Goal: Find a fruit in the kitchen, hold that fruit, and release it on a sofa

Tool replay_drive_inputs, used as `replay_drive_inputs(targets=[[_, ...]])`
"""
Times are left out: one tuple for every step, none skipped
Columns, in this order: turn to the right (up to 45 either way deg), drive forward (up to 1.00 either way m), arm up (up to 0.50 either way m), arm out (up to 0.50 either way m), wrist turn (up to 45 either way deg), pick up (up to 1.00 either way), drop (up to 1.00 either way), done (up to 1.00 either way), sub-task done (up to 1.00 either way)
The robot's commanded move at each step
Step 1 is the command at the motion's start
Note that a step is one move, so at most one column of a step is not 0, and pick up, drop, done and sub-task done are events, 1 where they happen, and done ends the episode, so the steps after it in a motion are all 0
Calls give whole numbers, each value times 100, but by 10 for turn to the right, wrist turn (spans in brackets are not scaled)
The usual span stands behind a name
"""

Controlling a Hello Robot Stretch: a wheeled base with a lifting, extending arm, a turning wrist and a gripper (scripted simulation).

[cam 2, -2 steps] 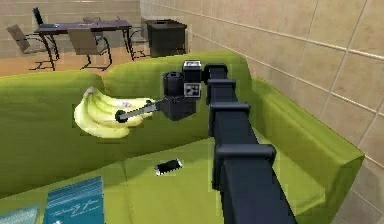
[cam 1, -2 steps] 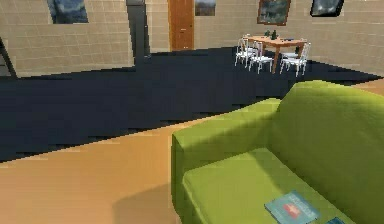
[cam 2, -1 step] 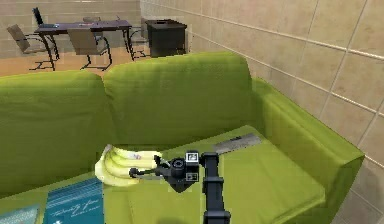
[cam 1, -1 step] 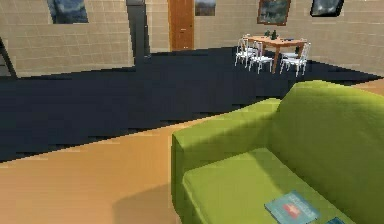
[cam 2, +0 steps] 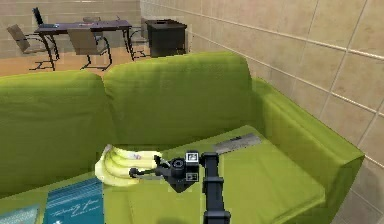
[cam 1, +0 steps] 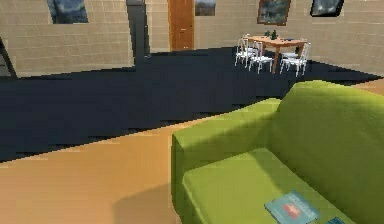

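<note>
1. Task object: a pale yellow bunch of bananas lies on the seat cushion of the lime-green upholstered sofa, toward the arm side view's left, in front of the backrest.
2. Handling, as a judgement: the bunch is likely light, with a smooth curved skin that can slide under a narrow contact. The flesh is soft and bruises under a hard squeeze. The cushion under it will give, so downward pressure would sink the bunch rather than steady it.
3. Grasp site, as a judgement: take it across the thick middle of the bunch, or at the stiff stem end where the fruits join. Avoid the tapered tips.
4. End effector: its thin fingers point toward the arm side view's left and reach the near right edge of the bunch. Whether they touch it cannot be told.
5. End effector state: the finger setting cannot be told. Because the bunch lies on the cushion at the fingers, whether anything is held cannot be told either.
6. Nearby items: a teal flat book lies on the seat just left of the bunch. A grey flat strip lies on the seat to the right, well apart from it.
7. Task status, as a judgement: the fruit is already on the sofa, so only the release and the withdrawal remain to be confirmed.
</note>
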Motion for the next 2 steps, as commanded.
replay_drive_inputs(targets=[[0, 0, 0, 0, 0, 0, 100, 0, 0], [0, 0, 10, 0, 0, 0, 0, 0, 0]])
